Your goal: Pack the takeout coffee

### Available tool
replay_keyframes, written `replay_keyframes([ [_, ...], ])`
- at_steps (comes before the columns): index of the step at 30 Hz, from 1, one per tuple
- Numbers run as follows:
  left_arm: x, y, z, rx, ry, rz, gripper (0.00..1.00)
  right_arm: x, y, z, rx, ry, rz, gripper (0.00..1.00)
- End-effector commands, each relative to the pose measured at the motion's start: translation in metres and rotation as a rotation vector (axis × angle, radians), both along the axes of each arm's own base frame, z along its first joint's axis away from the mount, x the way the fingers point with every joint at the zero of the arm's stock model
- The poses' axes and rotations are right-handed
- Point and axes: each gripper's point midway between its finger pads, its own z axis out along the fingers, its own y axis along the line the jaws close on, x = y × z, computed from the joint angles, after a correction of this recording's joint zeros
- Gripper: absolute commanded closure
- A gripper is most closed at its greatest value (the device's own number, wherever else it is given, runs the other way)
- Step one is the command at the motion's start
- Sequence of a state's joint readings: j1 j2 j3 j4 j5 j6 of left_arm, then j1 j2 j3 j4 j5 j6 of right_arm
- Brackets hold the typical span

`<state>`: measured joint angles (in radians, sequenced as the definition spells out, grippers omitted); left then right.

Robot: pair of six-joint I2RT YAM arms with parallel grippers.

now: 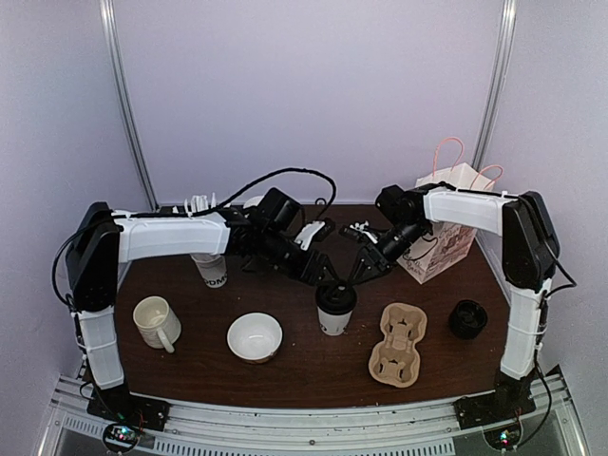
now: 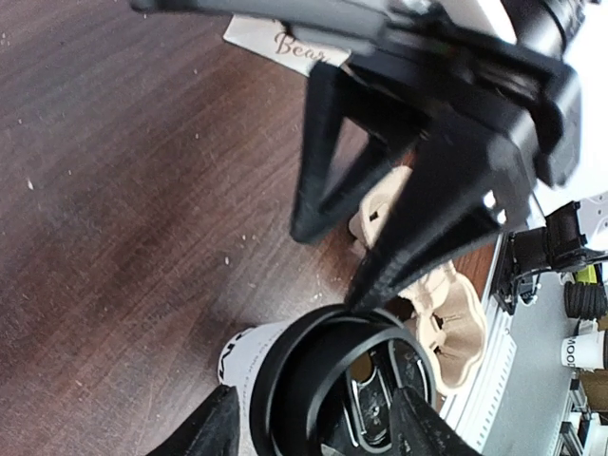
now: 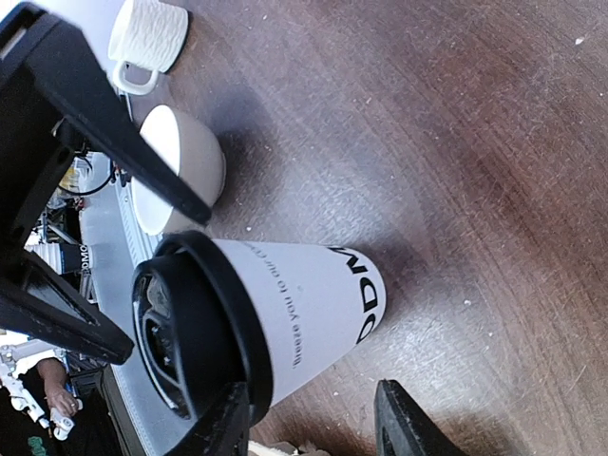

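Note:
One takeout coffee cup (image 1: 334, 308), white with a black lid and black lettering, stands upright mid-table. It also shows in the left wrist view (image 2: 249, 359) and the right wrist view (image 3: 304, 309). My left gripper (image 1: 321, 271) is open just behind the lid, a finger on each side of it (image 2: 318, 418). My right gripper (image 1: 366, 268) is open beside the cup's right side (image 3: 313, 423); one fingertip (image 2: 375, 285) seems to touch the lid's rim. A second white lettered cup (image 1: 211, 270) stands under my left arm, its top hidden.
A white paper bag (image 1: 446, 228) stands at the back right. A brown cardboard cup carrier (image 1: 399, 344) lies front right, with a loose black lid (image 1: 467, 318) to its right. A white mug (image 1: 157, 323) and a white bowl (image 1: 255, 336) sit front left.

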<state>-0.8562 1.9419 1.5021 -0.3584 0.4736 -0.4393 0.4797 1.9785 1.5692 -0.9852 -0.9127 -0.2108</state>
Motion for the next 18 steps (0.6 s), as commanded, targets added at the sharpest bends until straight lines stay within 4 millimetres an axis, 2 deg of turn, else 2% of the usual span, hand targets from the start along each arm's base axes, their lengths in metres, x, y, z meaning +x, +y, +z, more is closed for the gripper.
replay_keyframes([
  [1,-0.005,0.003,0.018,-0.058,-0.014,-0.019,0.45,0.015,0.003,-0.006,-0.025,-0.010,-0.021,0.54],
  [5,-0.006,0.012,0.016,-0.028,-0.015,0.015,0.45,0.028,0.006,-0.005,-0.032,-0.026,-0.034,0.54],
  [7,-0.001,0.020,0.017,-0.002,-0.045,0.058,0.42,0.031,0.004,0.001,-0.034,-0.043,-0.043,0.53],
  [11,0.007,0.027,0.033,-0.013,-0.091,0.090,0.38,0.033,-0.013,0.017,-0.054,-0.107,-0.077,0.46],
  [15,0.009,0.021,0.046,-0.042,-0.118,0.070,0.37,0.021,-0.030,0.028,-0.073,-0.166,-0.082,0.41],
  [18,0.013,0.019,0.044,-0.037,-0.120,0.070,0.37,0.006,-0.036,0.031,-0.067,-0.169,-0.072,0.40],
])
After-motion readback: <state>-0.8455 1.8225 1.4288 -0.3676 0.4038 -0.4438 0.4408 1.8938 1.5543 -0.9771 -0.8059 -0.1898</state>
